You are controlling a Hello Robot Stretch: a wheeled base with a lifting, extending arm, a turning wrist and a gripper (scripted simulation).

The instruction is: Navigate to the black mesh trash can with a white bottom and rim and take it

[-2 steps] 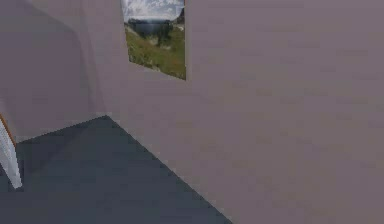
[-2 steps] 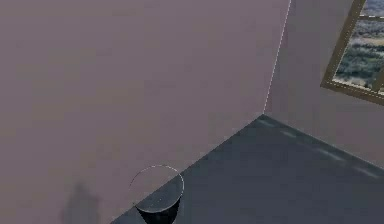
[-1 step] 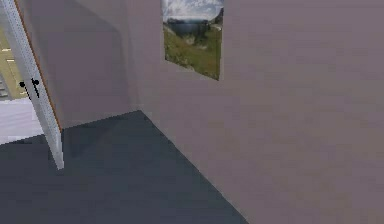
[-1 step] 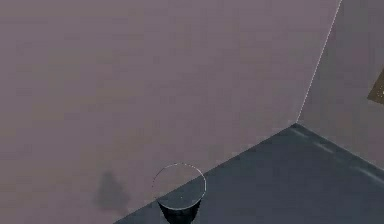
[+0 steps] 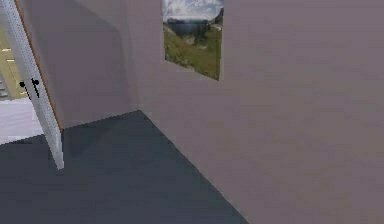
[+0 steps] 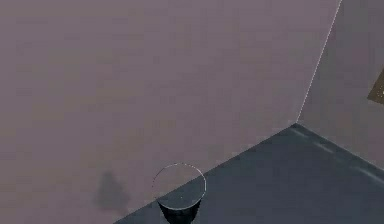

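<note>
The black mesh trash can (image 6: 181,210) with a white rim is not in view. I cannot tell the end effector's state.

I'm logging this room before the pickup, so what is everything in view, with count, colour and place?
trash can: none in view
door: one, white, standing open at the forward view's left
handles: two, black, on the door
picture: one, green landscape, on the wall at the forward view's top middle
brown object: one, cut off at the arm side view's right edge, too little shows to name
walls: plain mauve-grey
floor: dark blue-grey
</note>
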